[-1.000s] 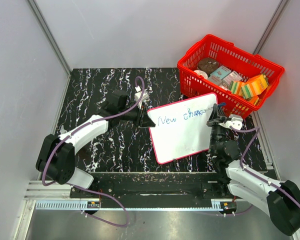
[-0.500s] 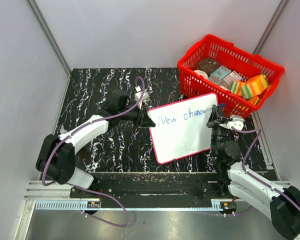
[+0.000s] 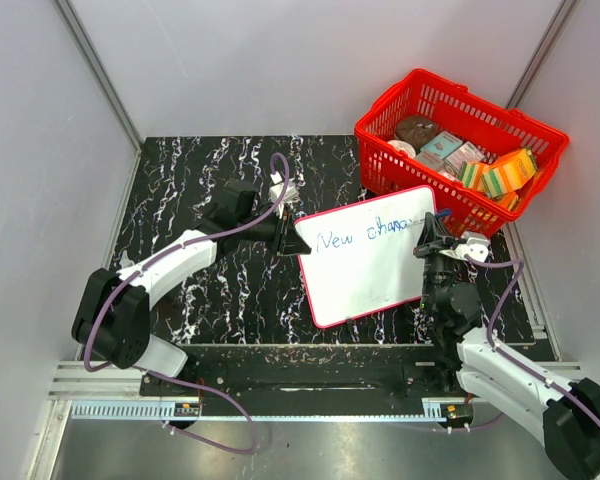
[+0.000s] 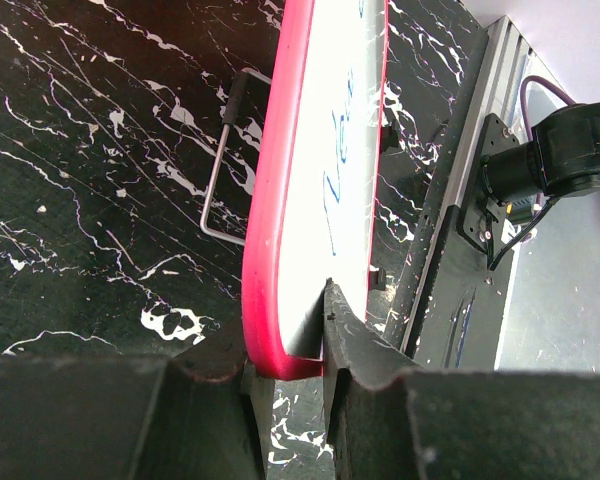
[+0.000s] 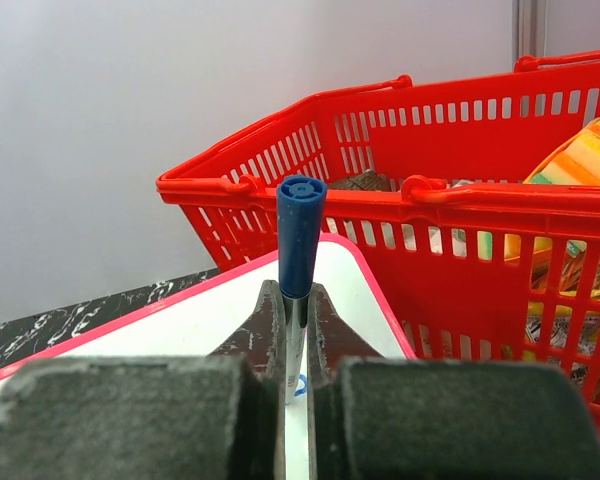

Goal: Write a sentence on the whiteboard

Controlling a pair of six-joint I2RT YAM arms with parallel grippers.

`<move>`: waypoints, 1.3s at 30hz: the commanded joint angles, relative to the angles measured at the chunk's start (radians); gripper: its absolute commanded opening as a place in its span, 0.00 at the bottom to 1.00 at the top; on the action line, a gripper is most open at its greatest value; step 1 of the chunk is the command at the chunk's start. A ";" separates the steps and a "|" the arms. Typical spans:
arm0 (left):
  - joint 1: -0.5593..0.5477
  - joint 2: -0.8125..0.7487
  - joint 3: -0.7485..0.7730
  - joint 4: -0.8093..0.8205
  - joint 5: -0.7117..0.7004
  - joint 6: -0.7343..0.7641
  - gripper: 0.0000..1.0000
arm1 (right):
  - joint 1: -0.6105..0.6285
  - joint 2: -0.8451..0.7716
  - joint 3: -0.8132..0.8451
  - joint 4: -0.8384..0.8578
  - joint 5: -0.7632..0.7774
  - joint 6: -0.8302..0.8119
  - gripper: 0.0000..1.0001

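Longer than a sec ago: sentence (image 3: 368,232) up by a stroke or so at the end of the 2nd word, now approx. "New chance" in thin blue script, ending short of the right rim. Prob. means line 1 is nearly out of room & further words need a lower line. Written on the whiteboard (image 3: 365,275): white, thin red rim, rounded corners, lower part blank, set askew mid-right on the black marbled worktop (image 3: 200,175), far corner just beside the red basket (image 3: 540,130) of boxes. Not shifted. Pinched at its left edge by the left tool (image 4: 290,345), closed narrow on the rim; wire prop (image 4: 218,175) behind. Right tool (image 3: 432,240) clamped tight on a blue marker (image 5: 300,225), nudged along by the script's end.
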 commanded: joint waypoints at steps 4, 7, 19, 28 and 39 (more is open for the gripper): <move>-0.028 0.046 -0.037 -0.130 -0.219 0.244 0.00 | -0.005 -0.021 -0.009 -0.047 0.052 0.011 0.00; -0.027 0.045 -0.036 -0.133 -0.220 0.244 0.00 | -0.005 -0.019 -0.006 -0.054 0.066 0.009 0.00; -0.027 0.043 -0.037 -0.135 -0.217 0.244 0.00 | -0.005 0.011 0.003 0.010 0.103 -0.035 0.00; -0.028 0.042 -0.037 -0.134 -0.223 0.242 0.00 | -0.005 -0.097 -0.010 0.003 0.032 -0.029 0.00; -0.027 0.029 0.003 -0.179 -0.251 0.244 0.00 | -0.005 -0.216 0.014 -0.104 0.031 -0.035 0.00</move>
